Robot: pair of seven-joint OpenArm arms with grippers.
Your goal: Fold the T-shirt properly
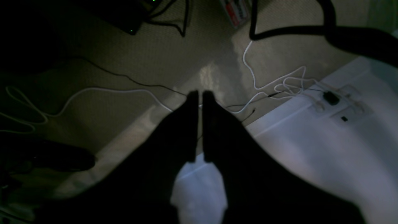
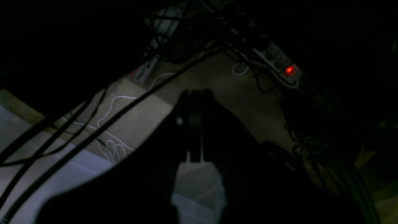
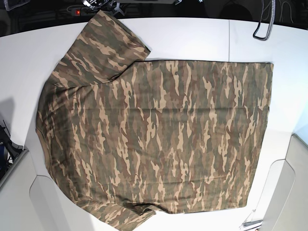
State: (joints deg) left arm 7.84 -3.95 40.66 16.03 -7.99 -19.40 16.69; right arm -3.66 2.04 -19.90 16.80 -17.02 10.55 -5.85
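The camouflage T-shirt lies spread flat on the white table in the base view. Its collar points left and its hem is at the right. One sleeve lies at the upper left, the other at the bottom. Parts of both grippers show at the top edge of the base view. My left gripper is a dark shape with fingers together, hanging past the table edge over the floor. My right gripper is also shut and empty over the floor. The shirt is out of both wrist views.
The white table edge shows in the left wrist view, with white and black cables on the carpet. A power strip with a red light and tangled cables lie below the right gripper. A black cable loop hangs at the back right.
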